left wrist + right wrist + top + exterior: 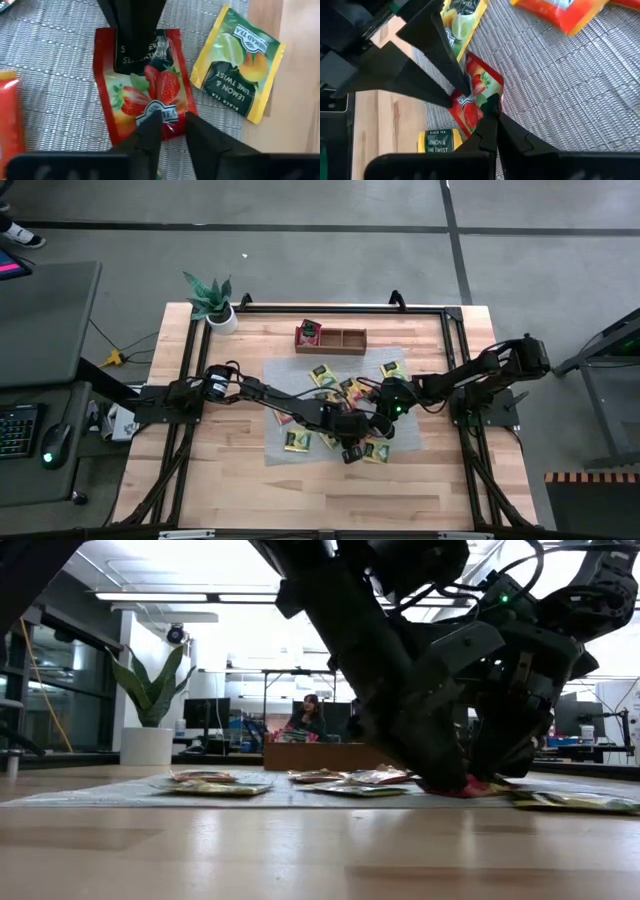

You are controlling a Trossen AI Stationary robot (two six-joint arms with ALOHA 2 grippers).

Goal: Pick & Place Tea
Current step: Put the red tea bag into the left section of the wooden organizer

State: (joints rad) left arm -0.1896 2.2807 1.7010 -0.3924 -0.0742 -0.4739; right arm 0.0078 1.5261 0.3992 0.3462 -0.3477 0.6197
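Left end effector (167, 125) lowered, right end effector (490, 117) also lowered

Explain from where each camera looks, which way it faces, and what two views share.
High view: above the table, facing straight down on the mat; both arms show.
Low view: at table-top height, facing level towards the room; arms enter from above.
Left wrist view: on the left arm, facing down past the left pincer at the strawberry sachet.
Right wrist view: on the right arm, facing down past the right pincer.
Shared: both wrist views show that sachet.
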